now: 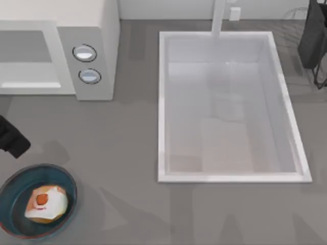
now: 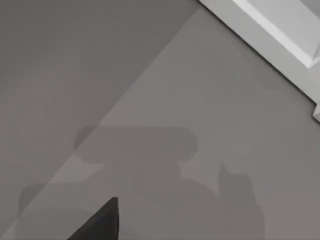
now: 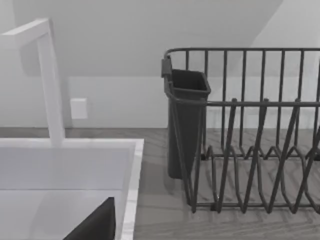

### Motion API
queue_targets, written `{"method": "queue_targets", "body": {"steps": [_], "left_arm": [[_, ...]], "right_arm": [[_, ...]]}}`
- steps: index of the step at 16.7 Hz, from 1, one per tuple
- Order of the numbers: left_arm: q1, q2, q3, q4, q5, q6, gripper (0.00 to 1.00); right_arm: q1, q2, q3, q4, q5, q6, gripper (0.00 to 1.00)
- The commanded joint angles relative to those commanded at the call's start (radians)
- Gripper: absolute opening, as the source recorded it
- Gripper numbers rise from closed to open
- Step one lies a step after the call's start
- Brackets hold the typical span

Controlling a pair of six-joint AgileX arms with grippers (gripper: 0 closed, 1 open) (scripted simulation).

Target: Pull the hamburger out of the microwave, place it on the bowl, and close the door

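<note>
Hamburger (image 1: 47, 203): sat inside the bowl (image 1: 13, 190), a little toward its right side. Small, pale, blocky; likely light and somewhat soft, apt to squash or slide on the glazed surface. Best taken across its two flat sides with a gentle pinch, not by the orange-red patch on top.

Bowl: in front of the microwave (image 1: 89, 30), well apart from it, near the table's left edge. Looked rigid and probably smooth; liable to skid if nudged.

Microwave door (image 1: 30, 56): appeared shut flush with the front, window greyish, though hard to be sure from above. Judged task nearly or fully done.

Left gripper (image 1: 13, 137): between microwave and bowl, at the left edge, holding nothing visible; fingers' spacing could not be told. Right arm (image 1: 314, 38): parked far right of the microwave, beyond the sink (image 1: 163, 102), by the dish rack (image 3: 250, 135); fingers likewise not readable.

Counts: one hamburger, one bowl, one microwave, two dials (image 1: 85, 53), one sink, one faucet (image 1: 218, 18), one rack with one dark cutlery cup (image 3: 186, 115).
</note>
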Motion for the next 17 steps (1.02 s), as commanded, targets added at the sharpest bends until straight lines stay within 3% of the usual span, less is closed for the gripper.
{"method": "queue_targets", "body": {"steps": [4,8,11,17], "left_arm": [[0.098,-0.37,-0.181,0.175,0.147,0.427,1.0],[0.165,-0.628,-0.308,0.272,0.259,0.694,1.0],[0.187,-0.715,-0.351,0.3,0.301,0.782,1.0],[0.19,-0.724,-0.356,0.303,0.305,0.791,1.0]], "right_arm": [[0.0,0.0,0.0,0.0,0.0,0.0,1.0],[0.0,0.0,0.0,0.0,0.0,0.0,1.0],[0.0,0.0,0.0,0.0,0.0,0.0,1.0],[0.0,0.0,0.0,0.0,0.0,0.0,1.0]]}}
